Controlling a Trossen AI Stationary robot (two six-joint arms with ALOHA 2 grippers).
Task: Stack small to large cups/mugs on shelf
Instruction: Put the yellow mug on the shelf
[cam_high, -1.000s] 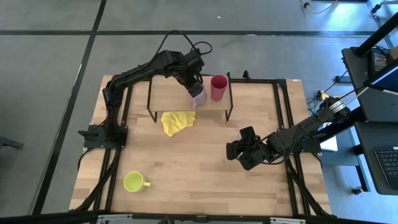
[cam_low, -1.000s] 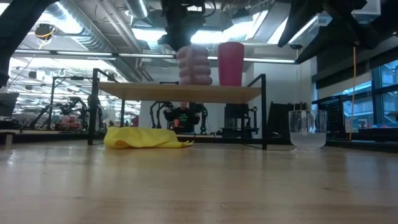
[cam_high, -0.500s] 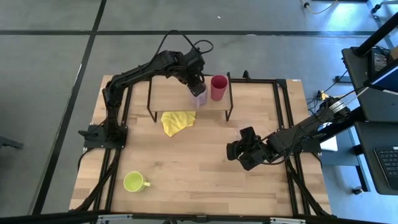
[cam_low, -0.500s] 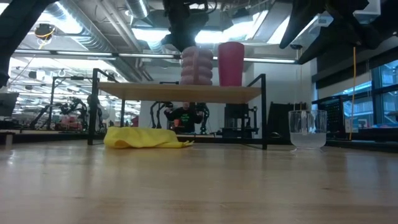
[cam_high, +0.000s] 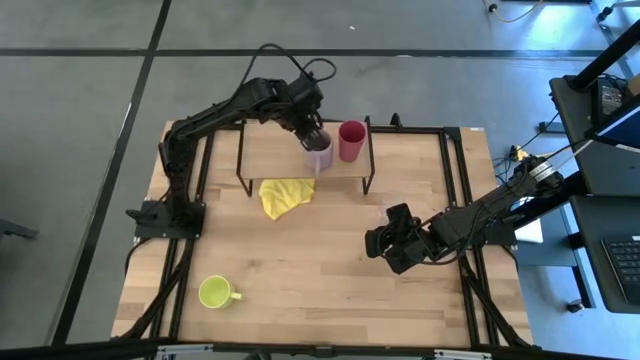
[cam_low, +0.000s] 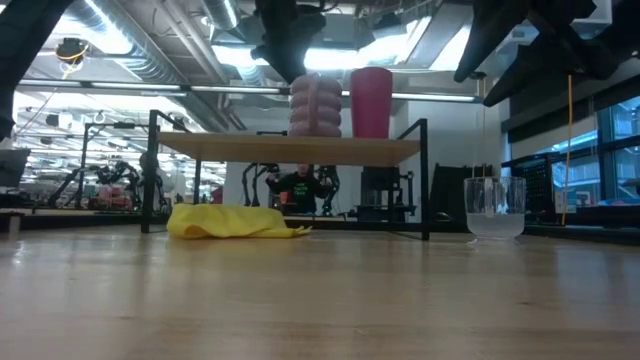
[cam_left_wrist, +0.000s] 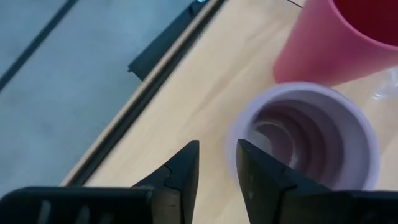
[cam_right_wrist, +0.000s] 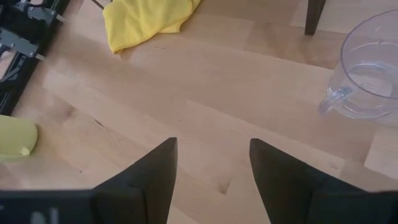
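Note:
The lilac mug (cam_high: 320, 156) (cam_left_wrist: 311, 137) stands upright on the shelf (cam_high: 270, 150) (cam_low: 250, 148), close beside the red cup (cam_high: 351, 140) (cam_low: 371, 100). My left gripper (cam_high: 314, 137) (cam_left_wrist: 216, 149) hovers open just above and beside the lilac mug's rim, one finger over it and the other outside. The clear glass (cam_low: 493, 207) (cam_right_wrist: 373, 68) stands on the table near the shelf's right leg. My right gripper (cam_high: 375, 243) (cam_right_wrist: 211, 146) waits open over the table, short of the glass. The lime mug (cam_high: 214, 292) sits at the near left.
A yellow cloth (cam_high: 284, 195) (cam_low: 235, 222) lies on the table under the shelf's near edge. Black frame rails (cam_high: 455, 190) run along the table's sides. Bare wood (cam_high: 300, 270) stretches between the lime mug and my right gripper.
The lilac mug has shifted a little along the shelf toward the red cup and now stands free. My left gripper is still at the mug's rim. The right arm has kept still.

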